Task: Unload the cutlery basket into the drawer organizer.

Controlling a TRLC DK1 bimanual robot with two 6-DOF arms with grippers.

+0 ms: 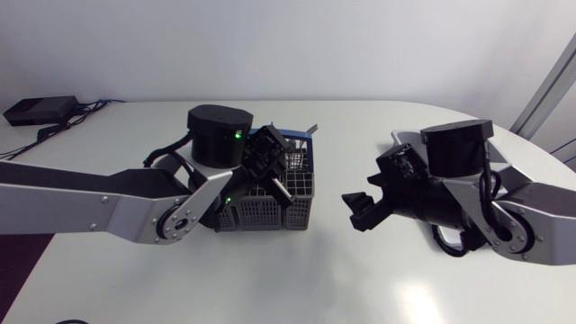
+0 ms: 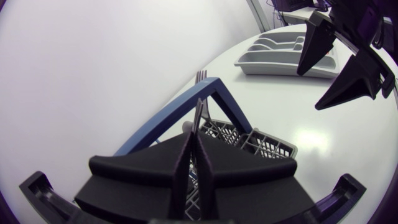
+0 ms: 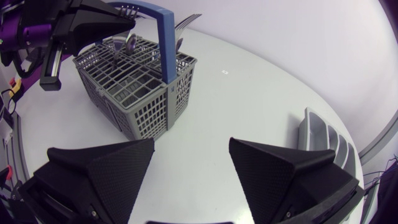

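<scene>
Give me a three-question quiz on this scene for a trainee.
1. True or false: the right pincer is shut.
2. The left pincer is shut on: A) a cup; B) a thin piece of cutlery, over the cutlery basket; C) nothing.
3. What colour is the basket's handle?
Key: 1 false, it is open and empty; 2 B; 3 blue.
</scene>
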